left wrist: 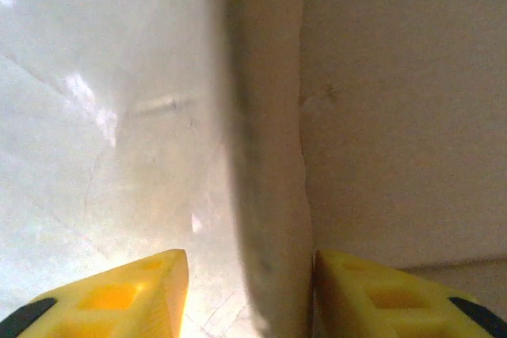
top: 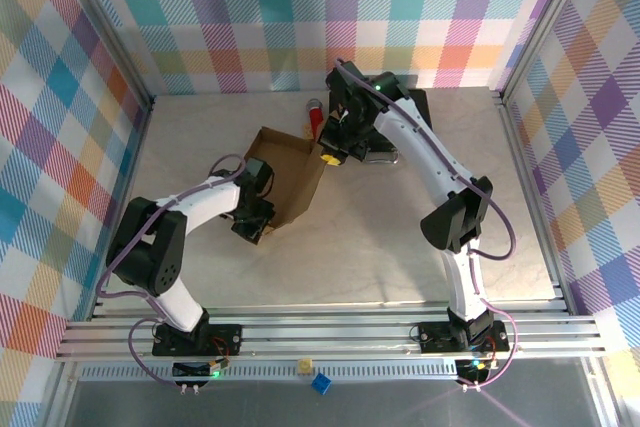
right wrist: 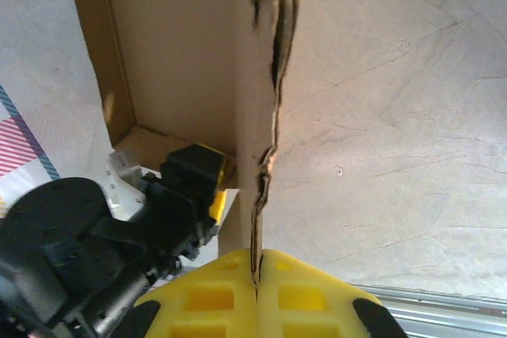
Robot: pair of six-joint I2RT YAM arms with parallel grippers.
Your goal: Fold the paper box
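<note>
The paper box point(top: 285, 172) is brown corrugated cardboard, standing partly folded on the table point(top: 380, 247) with its walls raised. My right gripper point(top: 328, 155) is at the box's right wall. In the right wrist view its yellow fingers point(right wrist: 214, 298) are shut on the torn edge of that wall point(right wrist: 253, 116), the gripper point(right wrist: 256, 267) pinching it from above. My left gripper point(top: 258, 219) is at the box's near left corner. In the left wrist view it point(left wrist: 250, 267) straddles an upright cardboard wall point(left wrist: 269, 156); the wall touches the right finger point(left wrist: 380, 294), and a gap shows beside the left finger point(left wrist: 127, 294).
A black case point(top: 418, 105) lies at the back behind the right arm, with a red object point(top: 315, 115) beside it. Aluminium rails point(top: 330, 332) run along the near edge. Checkered walls close the left, right and back sides.
</note>
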